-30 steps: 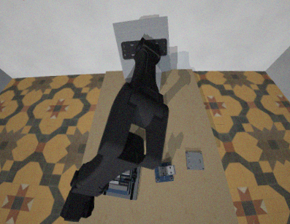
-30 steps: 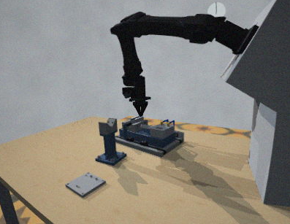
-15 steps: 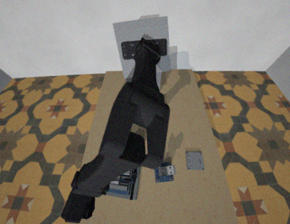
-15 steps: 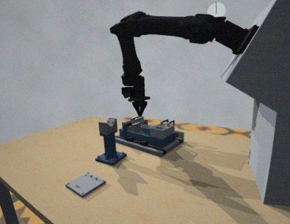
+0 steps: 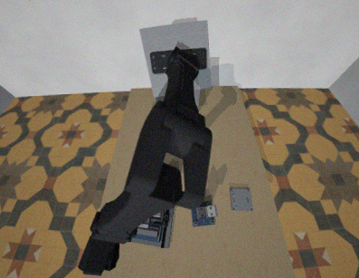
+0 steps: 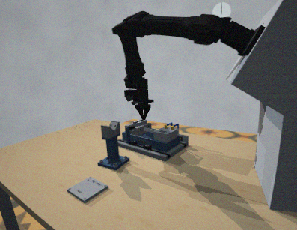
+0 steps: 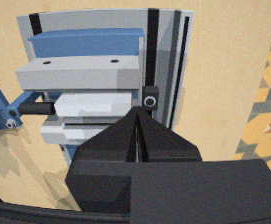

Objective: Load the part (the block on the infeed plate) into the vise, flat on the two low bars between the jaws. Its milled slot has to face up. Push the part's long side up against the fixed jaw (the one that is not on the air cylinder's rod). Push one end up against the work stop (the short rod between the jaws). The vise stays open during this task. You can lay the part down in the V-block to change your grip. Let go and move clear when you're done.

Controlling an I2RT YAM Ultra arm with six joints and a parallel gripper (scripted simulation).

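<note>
Gripper: the gripper (image 7: 139,140) hangs just above the vise (image 6: 153,139), fingers pressed together to a point, pinching nothing.
Part: the pale block (image 7: 93,105) lies between the vise jaws, one end near the work stop (image 7: 39,107); contact cannot be told.
Infeed plate: the grey plate (image 6: 87,189) lies bare near the table's (image 6: 204,205) front edge.
V-block: the V-block (image 6: 110,130) stands on its blue post between plate and vise.
</note>
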